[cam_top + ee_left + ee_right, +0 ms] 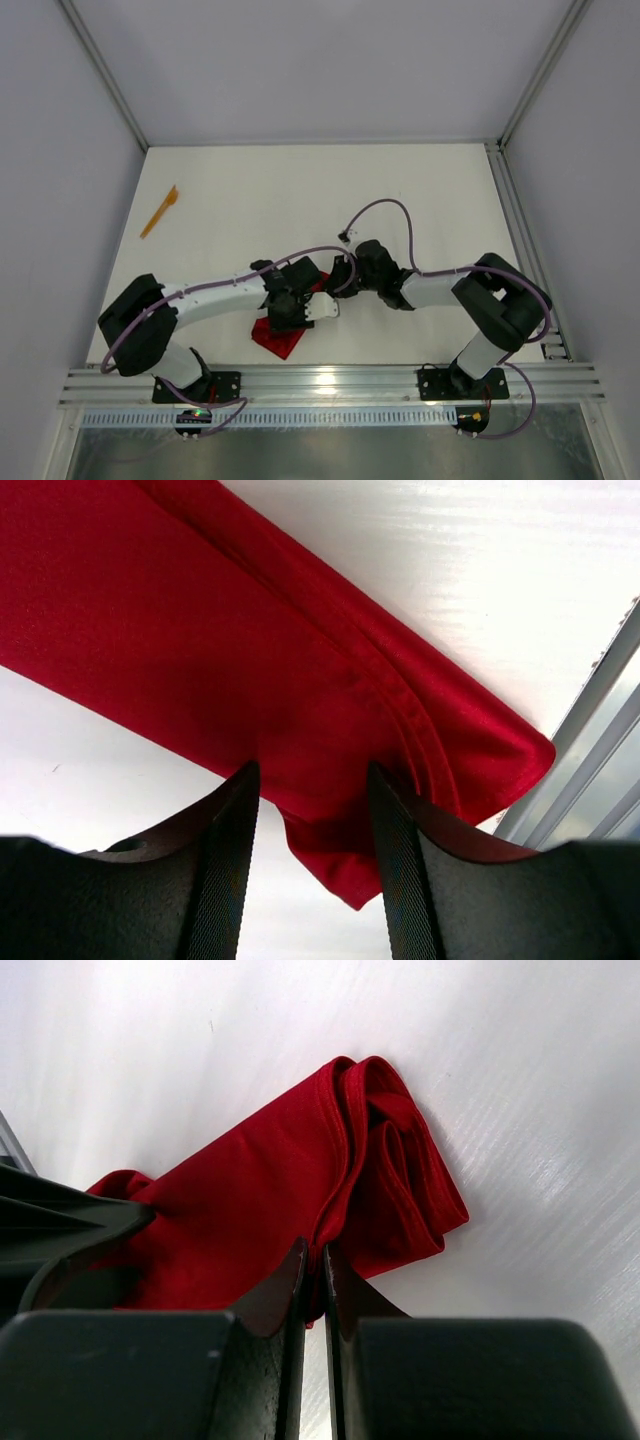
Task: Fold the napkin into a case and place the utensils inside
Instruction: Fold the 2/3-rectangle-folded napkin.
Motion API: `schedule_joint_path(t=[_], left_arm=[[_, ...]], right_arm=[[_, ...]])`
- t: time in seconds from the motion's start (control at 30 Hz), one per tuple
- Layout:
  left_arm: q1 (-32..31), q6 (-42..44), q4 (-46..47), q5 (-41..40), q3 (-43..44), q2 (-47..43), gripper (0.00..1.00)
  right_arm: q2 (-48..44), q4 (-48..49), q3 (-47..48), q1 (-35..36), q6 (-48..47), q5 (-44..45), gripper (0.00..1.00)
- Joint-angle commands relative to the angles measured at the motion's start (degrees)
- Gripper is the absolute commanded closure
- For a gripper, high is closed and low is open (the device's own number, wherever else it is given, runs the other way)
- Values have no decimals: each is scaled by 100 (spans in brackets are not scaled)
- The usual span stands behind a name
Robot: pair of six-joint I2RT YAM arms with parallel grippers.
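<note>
A: Entry 1, step in hand?
B: Fold stage, by my read. Napkin [281,340] sits near the front edge of the table [420,200], left of centre, under both wrists. It's doubled into a long strip w/ several layers; one end looks loosely rolled in the right wrist view. Not a neat flat pouch yet.

A: Jaws?
B: Left gripper [310,772]: jaws apart, straddling the napkin's edge near a corner, cloth betw. them, no pinch visible. Right gripper [314,1250]: jaws nearly together, clamped on a thin napkin edge, red showing in the slit.

A: Next move calls for?
B: Judgement only: left needs to close on that edge so both ends are held, then carry the layers over flat & square. Loose end needs smoothing or the pocket won't lie open. Cloth is soft, so it'll likely sag & slip if only one layer is caught.

A: Counts?
B: Napkin: 1. Utensil [160,212]: 1 seen, orange, slim, far left of the table, well apart from the napkin, untouched. Fork or spoon end: too small to tell. Any 2nd piece: not visible, poss. hidden under the arms. Arms: 2. Grippers: 2.

A: Utensil stage?
B: Not begun.
</note>
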Motion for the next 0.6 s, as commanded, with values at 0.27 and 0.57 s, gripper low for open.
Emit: schedule_joint_path(t=[0.27,0.57], left_arm=[[-702,-574,25,-142,796,-72,42],[-738,-935,270,-70,181,-160,45]], right_arm=[[-16,175,397,-123,-125,-235,97],[186,193,573,-264,-195,-491,97]])
